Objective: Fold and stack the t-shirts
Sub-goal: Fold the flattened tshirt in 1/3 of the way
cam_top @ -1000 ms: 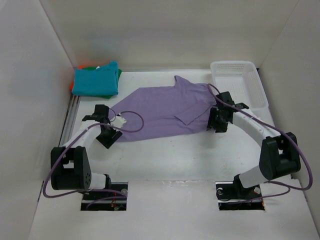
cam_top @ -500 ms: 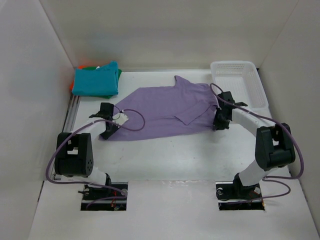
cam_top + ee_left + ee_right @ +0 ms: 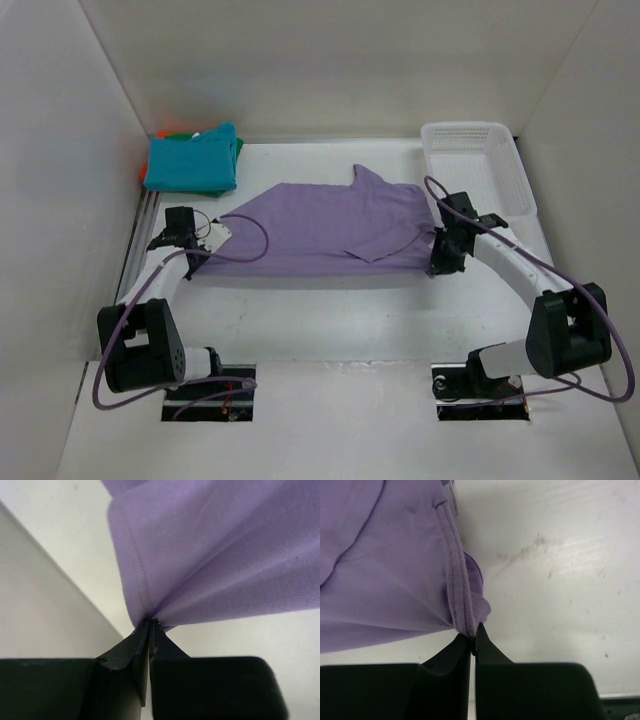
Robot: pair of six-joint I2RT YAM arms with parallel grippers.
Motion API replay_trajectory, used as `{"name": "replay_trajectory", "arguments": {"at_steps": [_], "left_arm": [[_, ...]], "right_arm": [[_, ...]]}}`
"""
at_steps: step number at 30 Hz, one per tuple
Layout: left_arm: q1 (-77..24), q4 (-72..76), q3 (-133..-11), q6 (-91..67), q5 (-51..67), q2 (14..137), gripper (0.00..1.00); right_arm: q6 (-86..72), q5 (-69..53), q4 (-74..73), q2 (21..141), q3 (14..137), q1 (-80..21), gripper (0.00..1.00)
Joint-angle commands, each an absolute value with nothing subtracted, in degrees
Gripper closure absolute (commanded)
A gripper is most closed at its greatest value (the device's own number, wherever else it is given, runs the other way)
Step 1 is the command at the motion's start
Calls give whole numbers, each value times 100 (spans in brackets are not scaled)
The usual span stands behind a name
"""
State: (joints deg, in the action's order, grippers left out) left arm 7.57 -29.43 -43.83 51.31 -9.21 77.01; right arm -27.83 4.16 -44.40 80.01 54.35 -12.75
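A lavender t-shirt hangs stretched between my two grippers, lifted off the table with its shadow below. My left gripper is shut on its left hem corner; the cloth fans out from the pinched tips. My right gripper is shut on the shirt's right edge, where a ribbed hem bunches at the tips. At the back left lies a folded stack: a teal shirt on top, a green one under it, and an orange edge showing behind.
A white mesh basket stands at the back right, just beyond the right arm. White walls close in on the left, back and right. A metal rail runs along the left wall beside the left gripper.
Both grippers closed on the lavender shirt's ends. They lifted it and drew it taut; the left gripper moved left, and the shirt now spans straight between them.
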Motion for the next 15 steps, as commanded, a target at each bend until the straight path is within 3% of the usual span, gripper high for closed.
{"name": "replay_trajectory", "arguments": {"at_steps": [1,9,12,15], "left_arm": [[971,-3410,-4237,5581,-1143,7348,100],[866,-3822,-4377,5695,-1107,7163,100],[551,-4471,-4395,6011,-1046,6962,90],[374,-5122,-4464,6170,-915,6716,69]], "right_arm": [[-2663,493,-5360,7945,5291,-1436,100],[-2619,562,-6248,7963,5185,-1964,80],[-2602,720,-6608,7980,5369,-2008,68],[-2523,791,-6960,7884,5589,-2034,57]]}}
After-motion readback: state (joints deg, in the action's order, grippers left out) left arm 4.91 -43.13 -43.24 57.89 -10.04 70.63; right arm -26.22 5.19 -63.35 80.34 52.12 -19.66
